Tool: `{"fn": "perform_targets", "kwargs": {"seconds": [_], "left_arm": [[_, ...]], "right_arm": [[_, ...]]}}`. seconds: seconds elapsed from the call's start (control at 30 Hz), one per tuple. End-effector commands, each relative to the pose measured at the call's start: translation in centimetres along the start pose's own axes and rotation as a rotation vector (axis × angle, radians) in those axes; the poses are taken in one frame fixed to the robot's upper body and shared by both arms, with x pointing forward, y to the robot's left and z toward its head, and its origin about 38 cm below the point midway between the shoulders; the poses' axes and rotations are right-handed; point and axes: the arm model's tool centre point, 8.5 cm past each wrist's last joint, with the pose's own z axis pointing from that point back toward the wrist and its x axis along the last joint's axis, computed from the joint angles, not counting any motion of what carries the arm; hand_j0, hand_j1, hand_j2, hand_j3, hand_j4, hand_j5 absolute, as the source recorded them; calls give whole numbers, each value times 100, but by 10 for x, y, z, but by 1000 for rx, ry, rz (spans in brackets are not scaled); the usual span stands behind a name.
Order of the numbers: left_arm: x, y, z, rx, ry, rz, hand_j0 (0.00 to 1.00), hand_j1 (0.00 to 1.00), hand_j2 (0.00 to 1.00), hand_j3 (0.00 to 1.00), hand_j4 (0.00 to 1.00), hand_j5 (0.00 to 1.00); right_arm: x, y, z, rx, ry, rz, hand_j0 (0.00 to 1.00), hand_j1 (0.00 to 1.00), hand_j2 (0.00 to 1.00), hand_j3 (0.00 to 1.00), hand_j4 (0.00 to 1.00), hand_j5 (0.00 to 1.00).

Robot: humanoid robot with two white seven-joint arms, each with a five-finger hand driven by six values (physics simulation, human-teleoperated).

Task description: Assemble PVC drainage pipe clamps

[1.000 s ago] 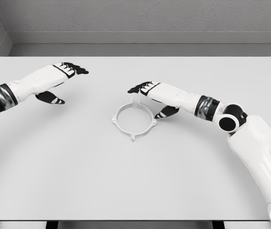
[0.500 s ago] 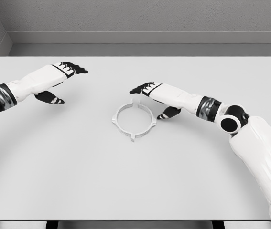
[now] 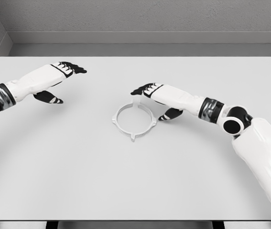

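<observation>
A white ring-shaped pipe clamp (image 3: 134,120) with small tabs around its rim lies flat on the white table (image 3: 125,181), near the middle. My right hand (image 3: 155,100) hovers just right of and behind the ring, fingers stretched out over its far edge and thumb down by its right tab, holding nothing. At the far left, my left hand (image 3: 61,81) floats above the table, fingers extended and thumb hanging below, well apart from the clamp.
The table's far edge faces a grey wall (image 3: 140,19). My right forearm and elbow (image 3: 235,125) stretch across the table's right side.
The right hand has drawn back slightly to the right, away from the ring. The left hand has shifted a touch to the left. The clamp has not moved.
</observation>
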Motion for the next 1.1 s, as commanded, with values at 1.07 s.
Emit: {"fn": "perform_targets", "kwargs": {"seconds": [1.07], "left_arm": [[-6, 4, 9, 9, 13, 15, 100, 100, 100, 100, 100, 100]], "right_arm": [[5, 3, -6, 7, -16, -5, 100, 100, 100, 100, 100, 100]]}}
